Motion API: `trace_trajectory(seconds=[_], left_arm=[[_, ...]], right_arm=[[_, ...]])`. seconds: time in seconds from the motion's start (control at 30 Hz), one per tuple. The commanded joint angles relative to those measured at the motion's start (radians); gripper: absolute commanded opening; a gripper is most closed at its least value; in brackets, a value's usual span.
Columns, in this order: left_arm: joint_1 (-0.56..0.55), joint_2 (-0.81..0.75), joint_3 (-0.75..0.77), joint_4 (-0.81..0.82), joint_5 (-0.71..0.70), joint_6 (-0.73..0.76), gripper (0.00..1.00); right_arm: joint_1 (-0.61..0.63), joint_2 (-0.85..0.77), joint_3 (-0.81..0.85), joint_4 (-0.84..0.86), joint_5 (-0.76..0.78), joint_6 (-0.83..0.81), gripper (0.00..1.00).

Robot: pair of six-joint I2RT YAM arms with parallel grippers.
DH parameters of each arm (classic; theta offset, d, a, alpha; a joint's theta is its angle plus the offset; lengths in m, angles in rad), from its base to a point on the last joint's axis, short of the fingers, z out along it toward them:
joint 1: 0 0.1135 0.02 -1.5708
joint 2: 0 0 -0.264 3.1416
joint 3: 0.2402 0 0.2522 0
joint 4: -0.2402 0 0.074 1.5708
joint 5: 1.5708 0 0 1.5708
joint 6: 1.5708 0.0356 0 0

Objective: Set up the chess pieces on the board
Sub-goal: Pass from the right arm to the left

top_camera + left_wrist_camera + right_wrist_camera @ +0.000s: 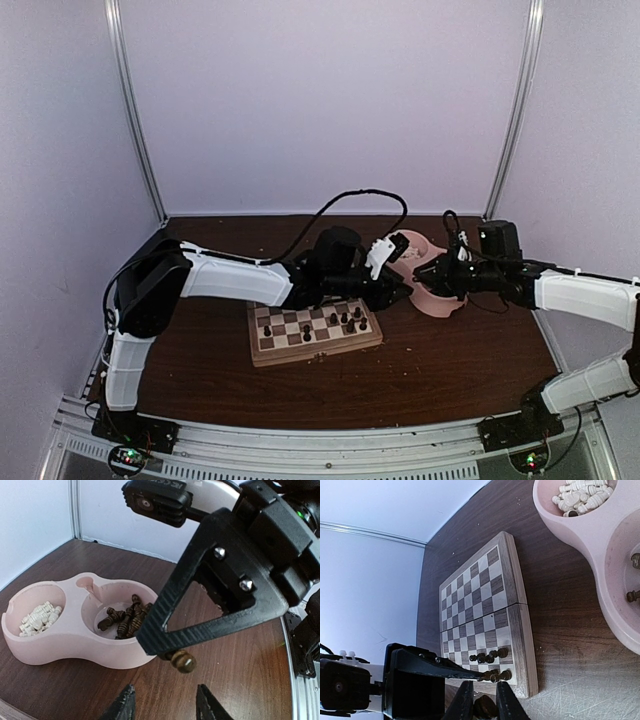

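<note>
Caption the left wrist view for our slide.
Right gripper holds a dark brown turned chess piece near the pink double bowl.

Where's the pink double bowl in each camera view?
Top external: pink double bowl right of centre, partly hidden.
Left wrist: left of centre, both wells visible.
Right wrist: top right corner, cut off.
Shared landmark: cream pieces in one well, both wrist views.

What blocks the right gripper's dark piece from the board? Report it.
The left gripper, open, sits between the right gripper's dark piece and the board's nearest corner, where dark pieces already stand.
</note>
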Motion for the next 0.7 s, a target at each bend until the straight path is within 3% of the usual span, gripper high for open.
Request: trace_trajectory(seconds=[0.0, 0.2, 0.67], left_arm=[[-0.014, -0.034, 0.029, -0.043, 0.024, 0.076, 0.42], [-0.032, -0.037, 0.029, -0.039, 0.002, 0.13, 0.41], [-0.033, -0.043, 0.029, -0.001, -0.068, 0.086, 0.36]], right_arm=[[0.014, -0.026, -0.01, -0.022, -0.019, 0.011, 0.18], [0.027, -0.025, -0.017, -0.023, -0.005, 0.012, 0.18], [0.05, -0.015, -0.032, -0.021, 0.01, 0.0, 0.18]])
